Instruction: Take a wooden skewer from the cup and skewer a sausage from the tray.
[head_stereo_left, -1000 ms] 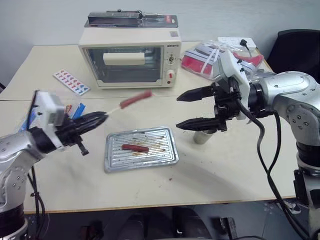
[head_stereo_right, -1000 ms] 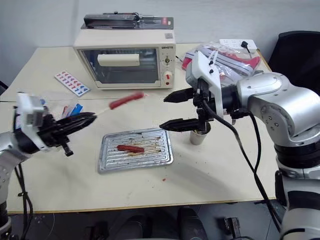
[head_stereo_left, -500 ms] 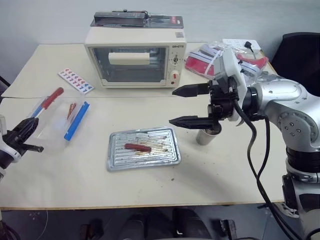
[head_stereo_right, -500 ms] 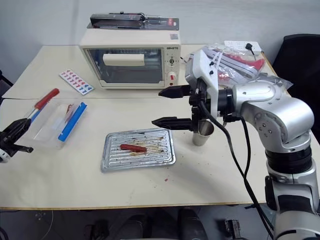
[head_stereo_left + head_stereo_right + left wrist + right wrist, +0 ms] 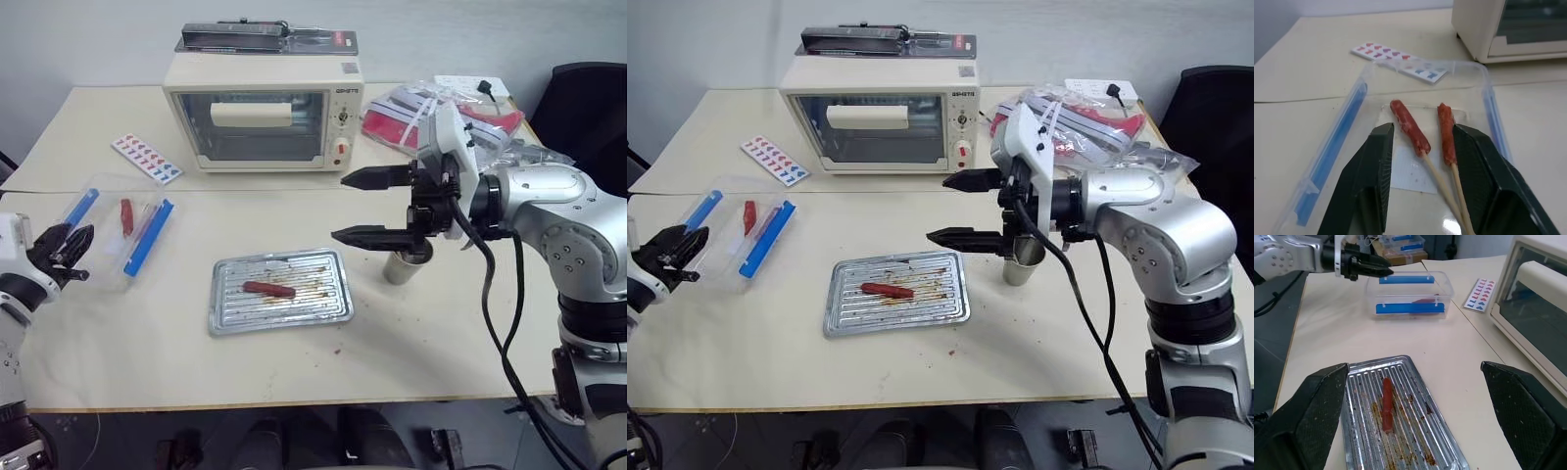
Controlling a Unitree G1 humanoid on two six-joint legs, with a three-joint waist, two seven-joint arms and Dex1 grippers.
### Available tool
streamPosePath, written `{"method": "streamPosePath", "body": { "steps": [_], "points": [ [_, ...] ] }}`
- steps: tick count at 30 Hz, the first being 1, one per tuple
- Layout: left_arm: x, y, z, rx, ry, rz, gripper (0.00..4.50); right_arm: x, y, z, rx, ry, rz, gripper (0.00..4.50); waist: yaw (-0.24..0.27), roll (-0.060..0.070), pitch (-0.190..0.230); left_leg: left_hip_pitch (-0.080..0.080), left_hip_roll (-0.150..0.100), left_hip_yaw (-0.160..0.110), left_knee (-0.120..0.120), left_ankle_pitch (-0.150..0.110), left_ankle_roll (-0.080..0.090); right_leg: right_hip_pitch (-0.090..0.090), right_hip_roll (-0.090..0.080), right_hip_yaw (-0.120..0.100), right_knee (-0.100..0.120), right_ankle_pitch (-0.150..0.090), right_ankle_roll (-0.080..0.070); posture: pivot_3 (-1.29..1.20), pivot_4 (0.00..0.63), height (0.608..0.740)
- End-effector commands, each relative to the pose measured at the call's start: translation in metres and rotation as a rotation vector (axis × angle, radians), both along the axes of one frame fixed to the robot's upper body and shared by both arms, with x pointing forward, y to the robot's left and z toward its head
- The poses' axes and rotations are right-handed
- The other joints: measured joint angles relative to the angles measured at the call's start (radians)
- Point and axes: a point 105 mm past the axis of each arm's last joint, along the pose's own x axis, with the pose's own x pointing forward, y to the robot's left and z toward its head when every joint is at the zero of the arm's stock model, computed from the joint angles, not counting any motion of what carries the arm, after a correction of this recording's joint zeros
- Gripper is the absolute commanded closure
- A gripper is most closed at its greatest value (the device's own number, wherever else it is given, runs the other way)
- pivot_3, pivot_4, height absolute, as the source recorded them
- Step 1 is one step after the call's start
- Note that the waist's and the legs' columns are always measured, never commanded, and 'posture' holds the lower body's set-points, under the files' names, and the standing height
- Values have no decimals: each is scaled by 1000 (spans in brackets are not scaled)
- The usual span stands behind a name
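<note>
One sausage (image 5: 268,289) lies mid-tray (image 5: 323,311), bare table (image 5: 441,333) all round

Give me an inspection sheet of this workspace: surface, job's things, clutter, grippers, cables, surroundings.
Surface: cream table, a few dark specks near the tray.
Job's things: greasy metal tray holds one sausage; metal cup stands right of the tray; two skewered sausages lie in the clear plastic box.
Clutter: toaster oven with a flat package on top, sticker sheet, plastic bags, power strip.
Grippers: left gripper open at the box, skewer sticks between its fingers, none gripped; right gripper open wide above the table beside the cup.
Cables: black cable hanging from the right arm.
Surroundings: pale wall, dark chair at right.
</note>
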Motion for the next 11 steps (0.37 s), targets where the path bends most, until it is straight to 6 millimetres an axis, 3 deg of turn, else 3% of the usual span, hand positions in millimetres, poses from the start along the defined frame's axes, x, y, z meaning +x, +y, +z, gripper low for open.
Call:
{"method": "streamPosePath", "body": {
  "steps": [1, 6, 11],
  "points": [
    [-44, -10, 38, 39, -74, -88, 2545, -5, -10, 12, 17, -53, -13, 0, -5, 0, 0, 0, 0, 0, 0, 0, 0, 0, 0, 0, 0, 0, 0, 0, 150, 740],
    [-96, -11, 41, 97, 9, -77, 2545, -9, -22, 9, -6, -17, -11, 0, -15, 0, 0, 0, 0, 0, -3, 0, 0, 0, 0, 0, -3, 0, 0, 0, 150, 740],
    [-119, 6, 41, 84, 40, -11, 2545, -12, -25, 8, -18, -3, -2, 0, -14, 0, 0, 4, 0, 0, -3, 0, 0, 3, 0, 0, -3, 0, 0, 0, 150, 740]
  ]
}}
